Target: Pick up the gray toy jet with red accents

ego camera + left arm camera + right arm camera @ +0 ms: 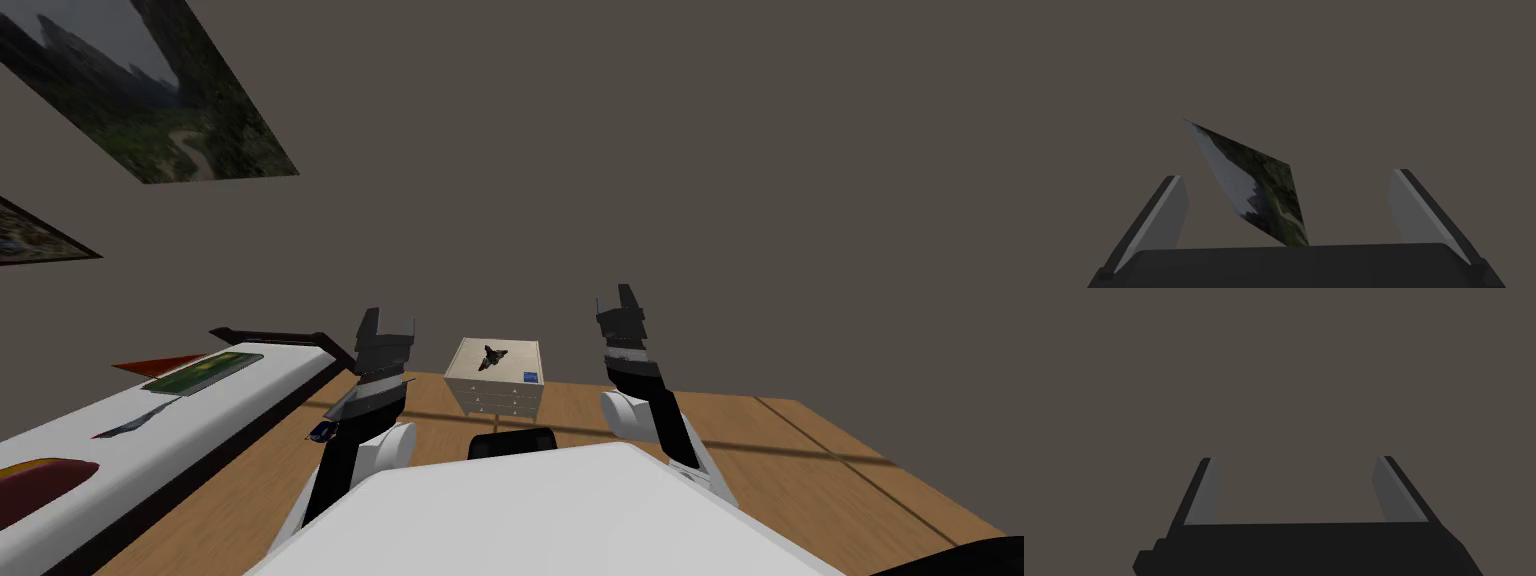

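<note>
Left claw (388, 322) and right claw (618, 297) both gape apart; one toy jet (490, 357) tops one dresser (495, 396).

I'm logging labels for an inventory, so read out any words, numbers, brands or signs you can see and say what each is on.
No readable text anywhere.
Small blue item on the white dresser: any marking is too small to read.
Green flat item on the long white surface: too small to read.
Dark toy jet on the dresser: no legible markings.
</note>
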Available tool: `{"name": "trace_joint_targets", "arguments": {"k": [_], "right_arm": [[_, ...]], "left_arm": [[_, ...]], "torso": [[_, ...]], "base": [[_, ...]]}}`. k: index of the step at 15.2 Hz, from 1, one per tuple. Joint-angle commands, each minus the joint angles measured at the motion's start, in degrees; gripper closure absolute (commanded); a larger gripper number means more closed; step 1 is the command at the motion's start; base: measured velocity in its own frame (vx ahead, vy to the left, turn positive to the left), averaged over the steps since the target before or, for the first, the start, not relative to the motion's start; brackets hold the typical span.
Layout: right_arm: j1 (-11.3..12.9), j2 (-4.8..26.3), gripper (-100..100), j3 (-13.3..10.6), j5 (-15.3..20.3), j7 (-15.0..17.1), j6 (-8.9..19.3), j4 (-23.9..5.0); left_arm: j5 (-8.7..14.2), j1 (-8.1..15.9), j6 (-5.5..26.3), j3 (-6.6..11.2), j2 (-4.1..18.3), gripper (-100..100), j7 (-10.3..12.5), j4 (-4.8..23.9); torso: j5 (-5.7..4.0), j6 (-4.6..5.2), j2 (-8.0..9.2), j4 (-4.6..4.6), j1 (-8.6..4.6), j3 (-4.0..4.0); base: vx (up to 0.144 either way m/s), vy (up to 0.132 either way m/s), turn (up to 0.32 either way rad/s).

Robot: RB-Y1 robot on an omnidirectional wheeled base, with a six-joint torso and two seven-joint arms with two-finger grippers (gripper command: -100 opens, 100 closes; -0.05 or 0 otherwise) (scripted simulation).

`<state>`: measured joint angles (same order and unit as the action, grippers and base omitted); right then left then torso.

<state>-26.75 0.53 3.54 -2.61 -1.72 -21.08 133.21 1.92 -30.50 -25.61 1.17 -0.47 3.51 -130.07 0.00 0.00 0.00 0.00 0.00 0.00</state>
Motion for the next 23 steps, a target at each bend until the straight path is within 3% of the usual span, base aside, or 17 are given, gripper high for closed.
{"name": "trace_joint_targets", "arguments": {"k": [1, 3, 4, 6, 7, 9, 12, 13, 14, 15, 16, 17, 18, 19, 21, 22, 23], "right_arm": [[0.0, 0.0, 0, 0.0, 0.0, 0.0, 0.0, 0.0], [0.0, 0.0, 0, 0.0, 0.0, 0.0, 0.0, 0.0], [0.0, 0.0, 0, 0.0, 0.0, 0.0, 0.0, 0.0], [0.0, 0.0, 0, 0.0, 0.0, 0.0, 0.0, 0.0], [0.0, 0.0, 0, 0.0, 0.0, 0.0, 0.0, 0.0], [0.0, 0.0, 0, 0.0, 0.0, 0.0, 0.0, 0.0], [0.0, 0.0, 0, 0.0, 0.0, 0.0, 0.0, 0.0], [0.0, 0.0, 0, 0.0, 0.0, 0.0, 0.0, 0.0], [0.0, 0.0, 0, 0.0, 0.0, 0.0, 0.0, 0.0], [0.0, 0.0, 0, 0.0, 0.0, 0.0, 0.0, 0.0], [0.0, 0.0, 0, 0.0, 0.0, 0.0, 0.0, 0.0], [0.0, 0.0, 0, 0.0, 0.0, 0.0, 0.0, 0.0], [0.0, 0.0, 0, 0.0, 0.0, 0.0, 0.0, 0.0], [0.0, 0.0, 0, 0.0, 0.0, 0.0, 0.0, 0.0], [0.0, 0.0, 0, 0.0, 0.0, 0.0, 0.0, 0.0], [0.0, 0.0, 0, 0.0, 0.0, 0.0, 0.0, 0.0], [0.0, 0.0, 0, 0.0, 0.0, 0.0, 0.0, 0.0]], "left_arm": [[0.2, 0.4, 0.4, 0.3, 1.7, -100, 0.6, 0.8], [0.7, 1.2, 1.2, 1.01, 4.4, -100, 2.0, 2.7], [0.7, 1.2, 1.2, 1.01, 4.4, -100, 2.0, 2.7], [1.3, 2.5, 2.5, 2.06, 7.2, -100, 4.0, 5.6], [1.3, 2.5, 2.5, 2.06, 7.2, -100, 4.0, 5.6], [2.2, 4.2, 4.2, 3.41, 9.9, -100, 6.8, 9.0], [2.7, 5.1, 5.2, 4.17, 11.2, -100, 8.3, 11.5], [3.3, 6.1, 6.2, 5.0, 12.5, -100, 10.1, 13.7], [3.3, 6.1, 6.2, 5.0, 12.5, -100, 10.1, 13.8], [3.9, 7.2, 7.4, 5.87, 13.8, -100, 11.9, 16.1], [3.9, 7.2, 7.4, 5.87, 13.8, -100, 11.9, 16.3], [4.5, 8.3, 8.6, 6.79, 15.0, -100, 13.9, 18.3], [4.5, 8.3, 8.6, 6.79, 15.0, -100, 13.9, 19.0], [5.1, 9.4, 9.9, 7.74, 16.1, -100, 15.8, 20.9], [5.1, 9.4, 9.9, 7.74, 16.1, -100, 15.9, 21.8], [5.8, 10.7, 11.3, 8.73, 17.3, -100, 18.1, 24.0], [5.8, 10.7, 11.3, 8.73, 17.3, -100, 18.1, 24.8]], "torso": [[0.0, 0.0, 0.0, 0.0, 0.0, 0.0], [-0.01, 0.01, 0.01, 0.0, -0.04, 0.0], [-0.02, 0.02, 0.03, 0.0, -0.09, 0.01], [-0.03, 0.01, 0.05, 0.01, -0.15, 0.02], [-0.04, 0.02, 0.05, 0.01, -0.18, 0.02], [-0.04, 0.02, 0.03, 0.0, -0.22, 0.02], [-0.06, 0.02, 0.0, 0.0, -0.31, 0.0], [-0.07, 0.01, 0.01, 0.0, -0.31, 0.0], [-0.06, 0.02, 0.0, 0.0, -0.32, 0.0], [-0.07, 0.02, 0.0, 0.0, -0.31, 0.0], [-0.07, 0.02, 0.0, 0.0, -0.31, 0.0], [-0.06, 0.02, 0.0, 0.0, -0.3, 0.0], [-0.07, 0.03, -0.01, 0.0, -0.32, -0.01], [-0.07, 0.01, 0.0, -0.01, -0.31, 0.0], [-0.08, 0.02, 0.01, 0.0, -0.38, 0.01], [-0.08, 0.01, 0.0, 0.0, -0.34, 0.0], [-0.07, 0.02, 0.0, 0.0, -0.34, 0.0]], "base": [[-0.003, -0.008, -0.024], [-0.009, -0.03, -0.06], [-0.016, -0.041, -0.052], [-0.014, -0.053, -0.066], [-0.013, -0.057, -0.068], [-0.004, -0.067, -0.093], [-0.004, -0.078, -0.073], [0.0, -0.081, -0.073], [0.0, -0.077, -0.073], [-0.004, -0.078, -0.103], [-0.001, -0.074, -0.086], [0.003, -0.081, -0.094], [-0.002, -0.076, -0.074], [-0.007, -0.09, -0.098], [-0.002, -0.086, -0.057], [0.001, -0.084, -0.084], [0.002, -0.083, -0.088]]}}
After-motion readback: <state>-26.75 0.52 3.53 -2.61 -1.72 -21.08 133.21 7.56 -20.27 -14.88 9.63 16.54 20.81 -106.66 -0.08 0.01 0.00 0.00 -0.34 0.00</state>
